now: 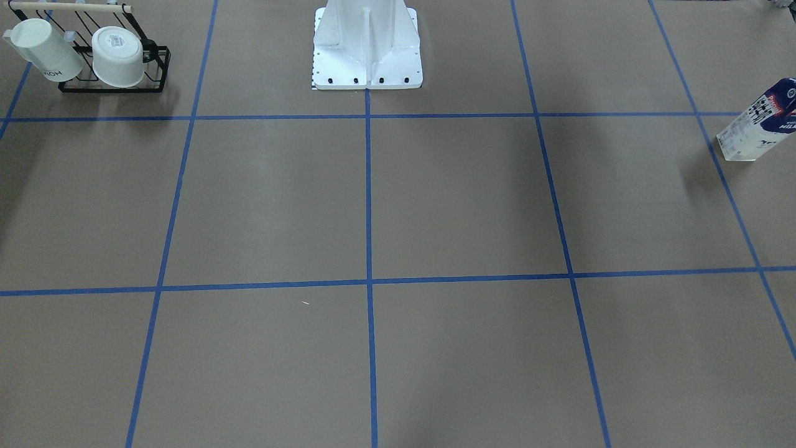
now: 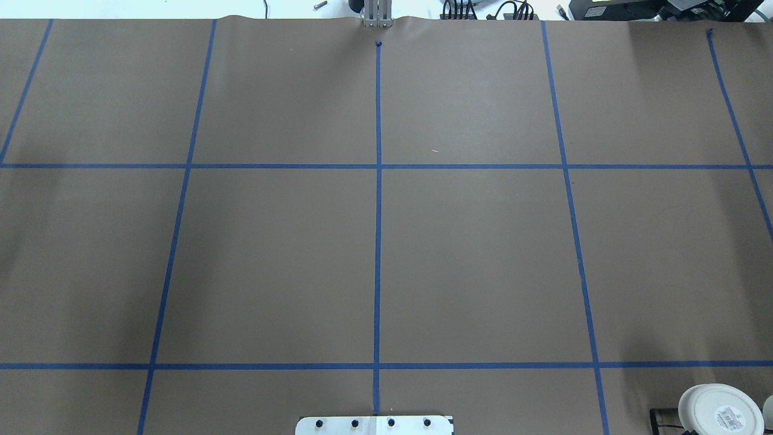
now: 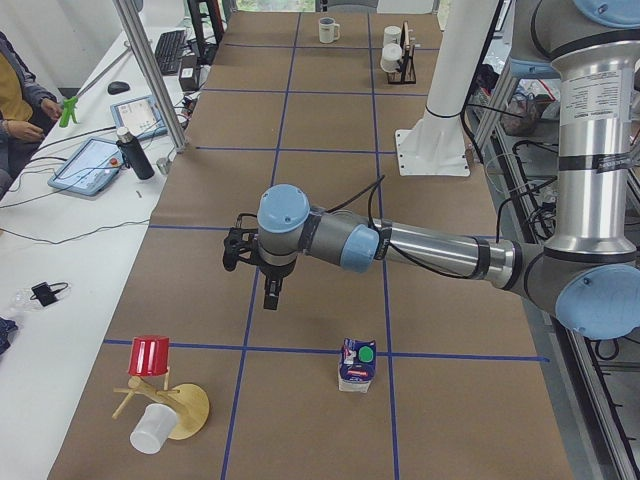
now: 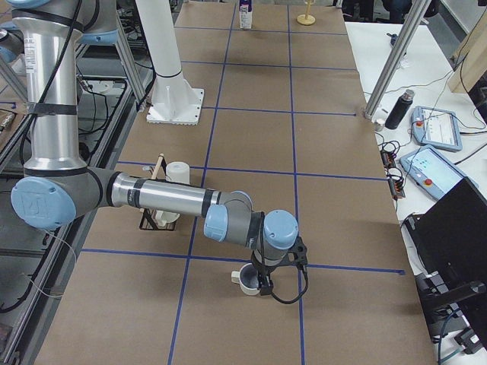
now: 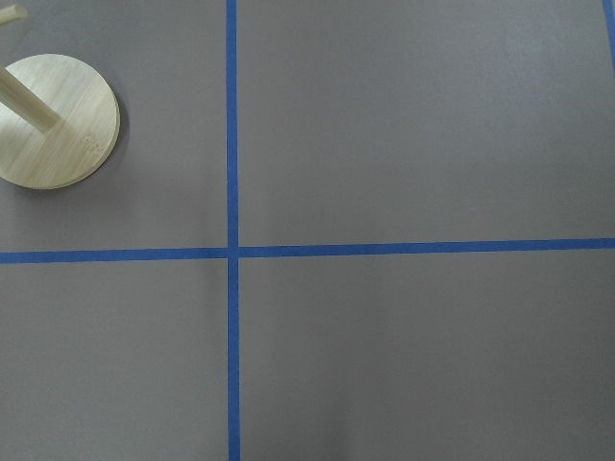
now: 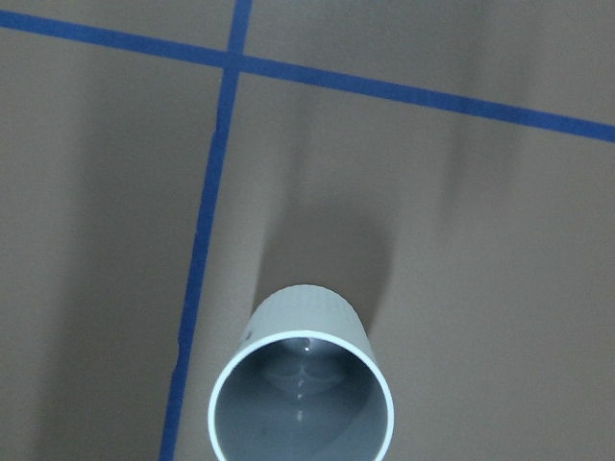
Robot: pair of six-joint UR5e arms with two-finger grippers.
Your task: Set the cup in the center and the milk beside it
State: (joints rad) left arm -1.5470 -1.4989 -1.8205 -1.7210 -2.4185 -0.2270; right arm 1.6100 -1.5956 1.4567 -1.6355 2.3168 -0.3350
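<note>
Right wrist-mounted view: the cup [image 6: 301, 389] looks stiff, slick, breakable; pinch its rim; right tool [image 4: 264, 285] spread or not, I cannot tell

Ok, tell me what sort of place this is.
Probably a robotics lab workcell: industrial arms reach over a table gridded with blue tape, and teach pendants lie on the side bench.

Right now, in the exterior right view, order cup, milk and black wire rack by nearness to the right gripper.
1. cup, just beside the right gripper.
2. black wire rack, toward the robot's side.
3. milk, table's far end.
</note>
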